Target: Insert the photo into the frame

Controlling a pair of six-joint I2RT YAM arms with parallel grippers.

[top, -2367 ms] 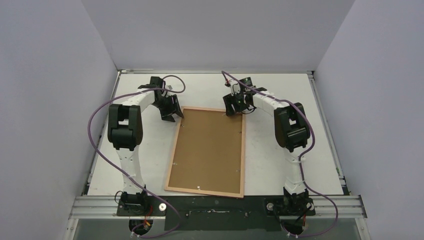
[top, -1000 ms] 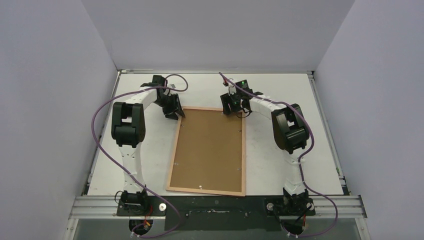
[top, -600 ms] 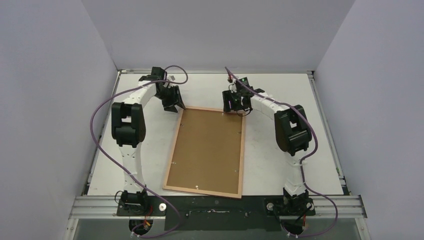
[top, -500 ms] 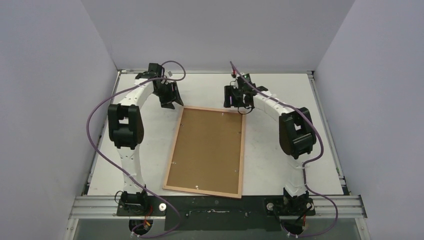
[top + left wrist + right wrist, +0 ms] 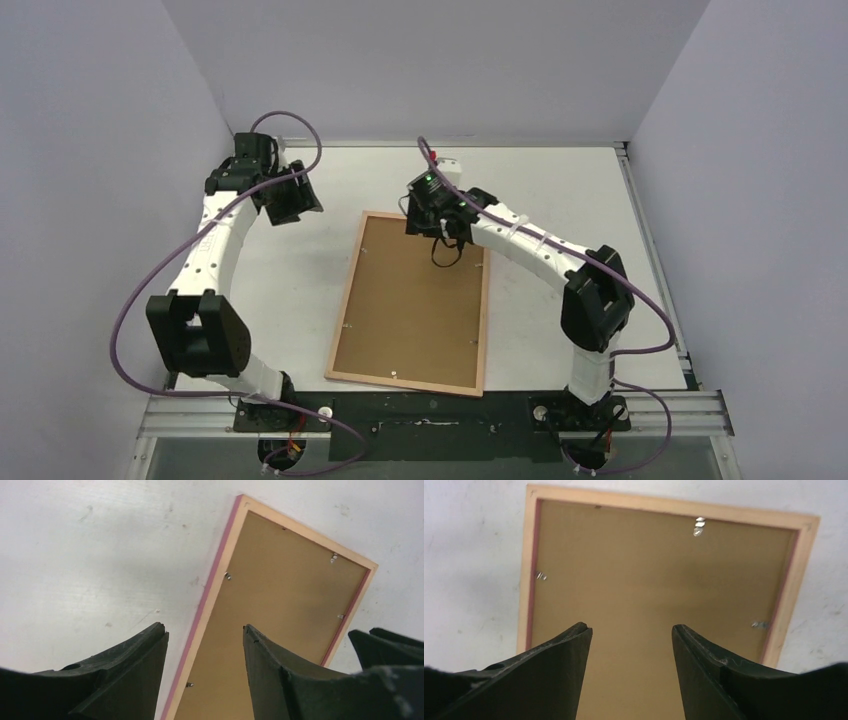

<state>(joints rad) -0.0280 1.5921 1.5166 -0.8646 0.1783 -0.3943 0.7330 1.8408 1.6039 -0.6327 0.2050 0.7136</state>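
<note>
Fingers of the left gripper, black and curved, stand spread and empty off the far-left corner of the frame. It lies face-down on the white table: pale wood rails, pink edge, brown fibrous backing board, small metal tabs. The right gripper, likewise parted and empty, hangs over the frame's far end.

The frame runs off the bottom edge behind the right gripper; its front faces down, hidden.
</note>
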